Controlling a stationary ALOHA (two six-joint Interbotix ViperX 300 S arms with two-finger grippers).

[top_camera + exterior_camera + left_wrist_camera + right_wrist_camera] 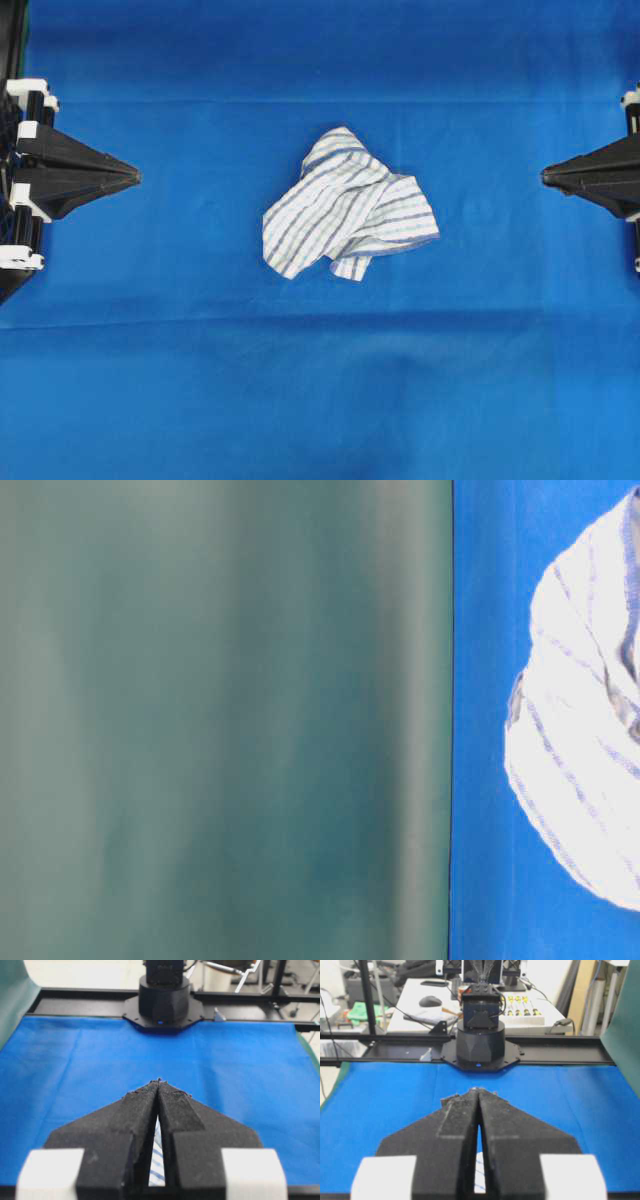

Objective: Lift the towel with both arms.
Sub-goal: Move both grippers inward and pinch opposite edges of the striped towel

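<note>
Mid-worktop, on the blue sheet: the towel, crumpled, well apart from both grippers. Left gripper and right gripper sit at opposite edges, tips closed, holding nothing, pointing inward. Towel's long axis runs lower-left to upper-right. Cluttered desk behind.

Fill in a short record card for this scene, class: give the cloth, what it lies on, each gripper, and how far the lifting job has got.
towel: white with blue and grey stripes, crumpled, mid-table
surface: blue sheet
left gripper: shut, empty, at the left edge, apart from the towel
right gripper: shut, empty, at the right edge, apart from the towel
progress: towel not yet lifted
</note>
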